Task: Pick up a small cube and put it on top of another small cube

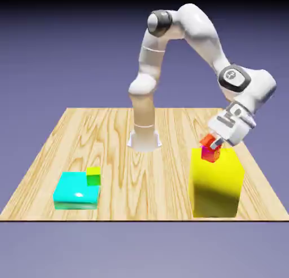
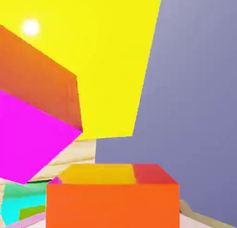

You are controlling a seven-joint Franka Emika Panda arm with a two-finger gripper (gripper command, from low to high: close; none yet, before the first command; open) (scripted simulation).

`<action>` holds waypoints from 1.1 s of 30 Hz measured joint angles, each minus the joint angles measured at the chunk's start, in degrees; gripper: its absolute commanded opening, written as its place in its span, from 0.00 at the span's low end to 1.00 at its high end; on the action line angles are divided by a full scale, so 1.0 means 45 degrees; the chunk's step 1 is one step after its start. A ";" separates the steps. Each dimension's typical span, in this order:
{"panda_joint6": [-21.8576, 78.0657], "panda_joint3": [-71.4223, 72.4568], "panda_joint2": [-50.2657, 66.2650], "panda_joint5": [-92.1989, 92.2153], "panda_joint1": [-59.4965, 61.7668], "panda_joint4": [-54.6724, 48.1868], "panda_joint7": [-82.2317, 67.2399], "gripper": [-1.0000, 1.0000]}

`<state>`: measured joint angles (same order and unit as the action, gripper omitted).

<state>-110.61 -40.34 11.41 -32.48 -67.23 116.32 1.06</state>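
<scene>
1. Counting small cubes gives three: one red-orange cube [image 1: 208, 140], one magenta-pink cube [image 1: 210, 154], one green cube [image 1: 93, 176].
2. Two larger blocks: one flat cyan block [image 1: 75, 191], the green cube at its far right corner in the exterior view, and one tall yellow block [image 1: 217, 184].
3. The claw [image 1: 214, 142] pinches the red-orange cube between its tips, near the magenta-pink cube by the yellow block's top.
4. One wood-grain table [image 1: 118, 186]; a plain blue-violet backdrop [image 1: 56, 57].

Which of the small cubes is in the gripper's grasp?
The red-orange cube, between the fingertips; the magenta-pink one and green one are outside them.
</scene>
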 measured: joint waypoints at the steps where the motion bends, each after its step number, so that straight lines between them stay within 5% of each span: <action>1: -0.0235 -0.0062 -0.0121 0.0150 0.0460 0.0206 -0.0079 0.00; 27: -0.6884 -0.0264 -0.4578 0.6160 1.1962 0.6540 -0.0265 0.00; 33: -0.8372 0.0463 -0.2852 0.8415 1.2338 0.6727 -0.1808 0.00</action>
<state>-148.28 -38.26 -1.43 5.38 -11.70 146.59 -7.08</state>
